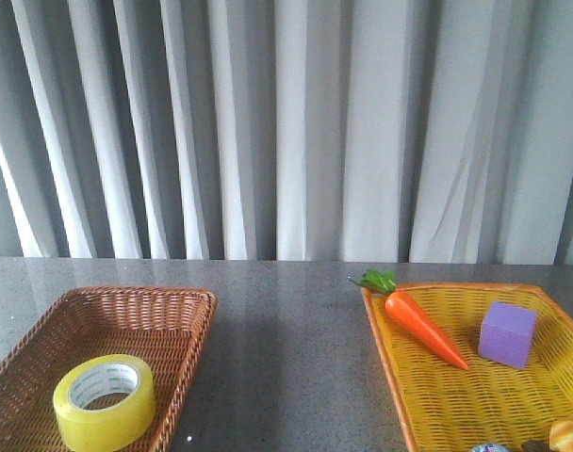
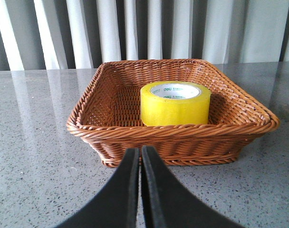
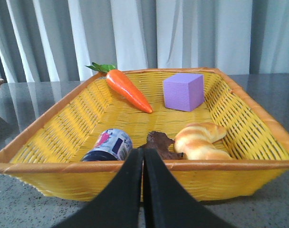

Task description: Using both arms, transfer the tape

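The yellow tape roll [image 1: 106,401] with a white printed core lies flat in the brown wicker basket [image 1: 188,311] at the front left. It also shows in the left wrist view [image 2: 175,103], inside the same basket [image 2: 173,134]. My left gripper [image 2: 140,153] is shut and empty, low over the table just in front of the brown basket's near wall. My right gripper [image 3: 143,153] is shut and empty, just in front of the near wall of the yellow basket [image 3: 258,166]. Neither arm shows in the front view.
The yellow basket [image 1: 385,348] at the right holds a toy carrot [image 1: 420,325] and a purple cube [image 1: 507,333]. The right wrist view shows the carrot [image 3: 128,88], cube [image 3: 183,91], a small can [image 3: 108,146], a croissant [image 3: 199,140] and a brown piece [image 3: 159,144]. Grey curtains hang behind the table.
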### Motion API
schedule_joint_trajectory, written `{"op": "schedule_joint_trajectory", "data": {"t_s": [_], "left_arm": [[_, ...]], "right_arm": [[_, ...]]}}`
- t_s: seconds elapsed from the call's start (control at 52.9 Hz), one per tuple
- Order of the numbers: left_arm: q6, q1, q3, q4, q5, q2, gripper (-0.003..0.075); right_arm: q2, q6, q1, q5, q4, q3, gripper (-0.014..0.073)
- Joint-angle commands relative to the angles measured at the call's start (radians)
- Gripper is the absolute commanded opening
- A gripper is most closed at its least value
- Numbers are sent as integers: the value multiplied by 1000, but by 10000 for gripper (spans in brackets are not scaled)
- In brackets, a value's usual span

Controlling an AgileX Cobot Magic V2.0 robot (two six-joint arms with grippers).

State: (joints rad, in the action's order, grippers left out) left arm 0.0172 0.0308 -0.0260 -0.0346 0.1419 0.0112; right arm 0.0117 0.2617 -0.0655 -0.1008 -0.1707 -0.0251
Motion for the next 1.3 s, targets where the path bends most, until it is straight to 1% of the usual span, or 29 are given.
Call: {"op": "schedule_joint_trajectory", "data": {"t_s": [0.0, 1.286], "left_arm": [[-7, 0, 28, -3, -76, 16, -6], [-7, 0, 28, -3, -76, 16, -6]], "right_arm": [[13, 78, 8, 62, -96, -9, -6], [13, 73, 8, 59, -81, -8, -6]]}}
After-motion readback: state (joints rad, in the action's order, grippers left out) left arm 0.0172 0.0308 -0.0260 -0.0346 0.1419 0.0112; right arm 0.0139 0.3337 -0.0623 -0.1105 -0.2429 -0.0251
